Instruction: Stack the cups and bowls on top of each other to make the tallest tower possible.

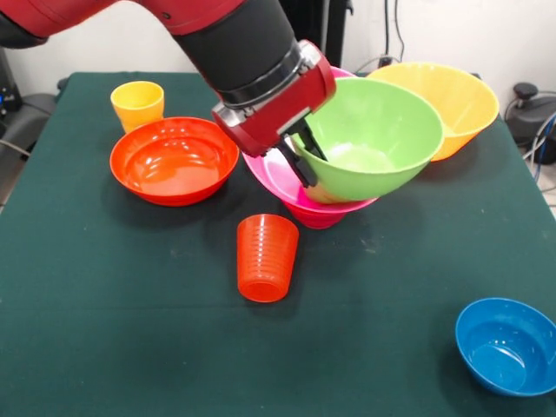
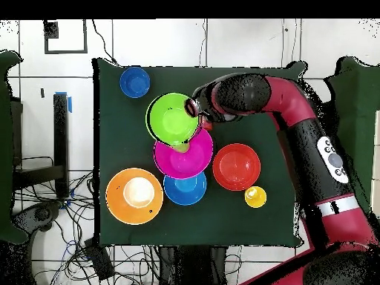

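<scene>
My gripper point(image 1: 304, 161) is shut on the rim of the lime green bowl point(image 1: 373, 135), one finger inside and one outside. The bowl hangs tilted, low over the large pink bowl point(image 1: 271, 176), whose base sits on something magenta point(image 1: 317, 217). From overhead the gripper point(image 2: 197, 110) is at the green bowl's point(image 2: 173, 119) rim, and the green bowl overlaps the pink bowl point(image 2: 185, 157). An orange-red ribbed cup point(image 1: 267, 258) lies on its side in front of the pink bowl. The arm hides this cup from overhead.
A shallow red-orange bowl point(image 1: 174, 161) and a yellow cup point(image 1: 137, 104) stand to the left. The large yellow-orange bowl point(image 1: 452, 100) is behind the green one and holds something pale point(image 2: 139, 193). A blue bowl point(image 2: 185, 189) touches the pink bowl. A small dark blue bowl point(image 1: 506, 345) sits near right.
</scene>
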### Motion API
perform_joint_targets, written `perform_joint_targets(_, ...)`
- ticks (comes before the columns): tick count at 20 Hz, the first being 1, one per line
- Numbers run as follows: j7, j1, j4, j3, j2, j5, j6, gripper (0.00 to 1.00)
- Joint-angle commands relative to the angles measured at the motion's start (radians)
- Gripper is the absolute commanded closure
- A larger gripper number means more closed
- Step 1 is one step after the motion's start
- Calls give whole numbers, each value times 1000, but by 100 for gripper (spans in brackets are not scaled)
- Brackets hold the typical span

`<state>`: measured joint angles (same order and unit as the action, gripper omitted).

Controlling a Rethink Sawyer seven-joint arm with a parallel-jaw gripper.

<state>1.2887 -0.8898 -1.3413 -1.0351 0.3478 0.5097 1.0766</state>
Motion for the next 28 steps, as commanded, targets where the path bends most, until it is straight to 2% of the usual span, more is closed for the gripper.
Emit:
perform_joint_targets(1,-464,-20,-2,-61,-76,23,8,100)
perform_joint_targets(4,-508,-35,-2,-88,-94,30,-9,100)
perform_joint_targets(8,-516,-39,-13,-94,-78,66,-44,100)
perform_joint_targets(16,-410,-37,-118,-74,-4,128,-161,100)
perform_joint_targets(24,-327,-14,-154,-19,52,136,-148,100)
perform_joint_targets(28,-295,6,-147,10,68,124,-104,100)
